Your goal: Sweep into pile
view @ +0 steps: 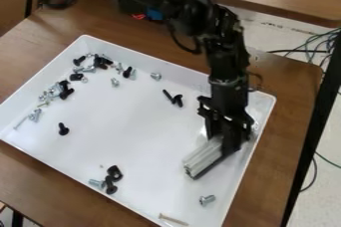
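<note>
The black gripper (223,142) is at the right side of the frame, low over the big white tray (140,121). It is closed on a long gray bar (202,158), which slants down and to the left.

Little screws and bits lie all over the tray. One messy bunch of black and silver screws (100,62) is at the upper left. More silver bits (54,91) are near the left side, with black ones next to them. One black screw (63,129) sits by itself, just below them. Two small black pieces (177,100) are near the top middle, to the left of the arm.

Near the bottom, left of the middle, some black bits (114,173) sit beside a silver bolt (97,183). Another silver screw (207,200) is below the bar, and a long gold screw (173,219) is at the bottom edge. The tray is on a brown table (293,121).
</note>
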You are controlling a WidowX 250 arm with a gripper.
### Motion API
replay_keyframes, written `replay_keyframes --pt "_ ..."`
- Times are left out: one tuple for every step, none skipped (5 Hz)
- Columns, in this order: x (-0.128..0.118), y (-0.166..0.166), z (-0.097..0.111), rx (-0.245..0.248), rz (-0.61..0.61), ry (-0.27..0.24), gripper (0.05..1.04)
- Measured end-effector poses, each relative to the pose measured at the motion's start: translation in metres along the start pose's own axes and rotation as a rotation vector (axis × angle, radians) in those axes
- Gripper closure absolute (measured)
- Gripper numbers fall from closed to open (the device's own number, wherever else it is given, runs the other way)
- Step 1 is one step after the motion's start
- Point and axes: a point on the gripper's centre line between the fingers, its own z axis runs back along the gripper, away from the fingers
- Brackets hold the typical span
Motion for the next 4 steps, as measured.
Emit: replay_keyframes --pt "0.0 0.04 0.009 -0.037 0.096 -0.072 0.727" --pt "-0.004 0.069 0.014 -0.004 0.157 -0.105 0.727" --pt "-0.008 0.085 0.018 0.031 0.203 -0.106 0.727" --pt "-0.024 0.126 0.028 0.023 0.319 -0.137 0.727"
